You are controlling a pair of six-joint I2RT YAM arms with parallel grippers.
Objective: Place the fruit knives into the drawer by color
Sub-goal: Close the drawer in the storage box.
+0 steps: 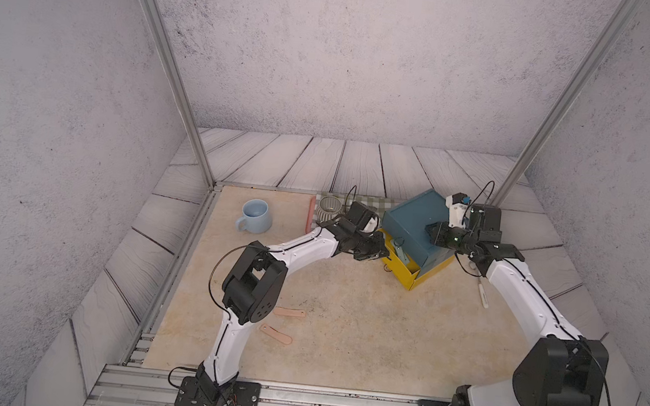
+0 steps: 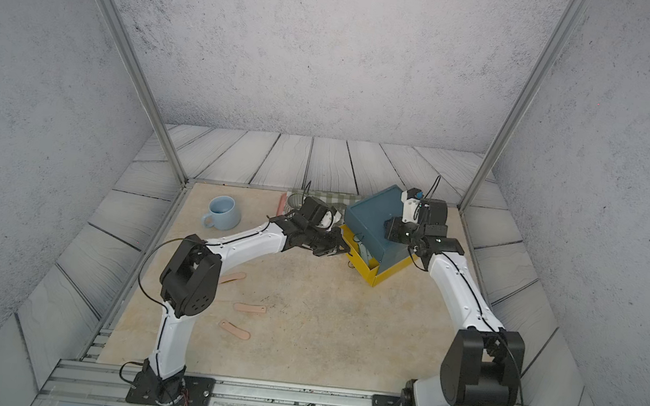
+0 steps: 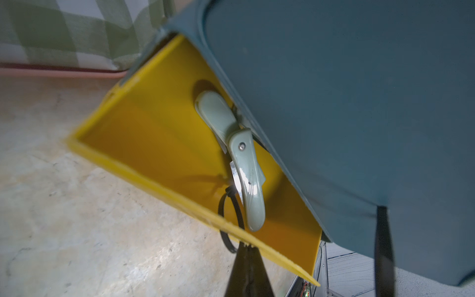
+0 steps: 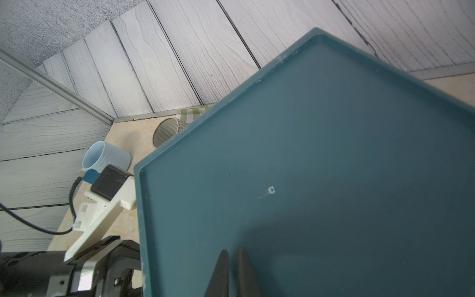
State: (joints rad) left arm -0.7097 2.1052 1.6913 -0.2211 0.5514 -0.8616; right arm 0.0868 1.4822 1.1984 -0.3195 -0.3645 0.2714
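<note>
I saw the left tool (image 3: 244, 248) closed at the open yellow drawer (image 3: 154, 144), right tool (image 4: 232, 254) nearly together atop the chest (image 4: 308, 154); beige table (image 1: 344, 317), grey walls (image 1: 331, 48).

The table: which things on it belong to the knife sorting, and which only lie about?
Job: drawer chest, open yellow drawer, ring pull, pale green knives inside, three pink knives.
Lying about: blue mug, ribbed cup, checkered cloth, white stick.
</note>
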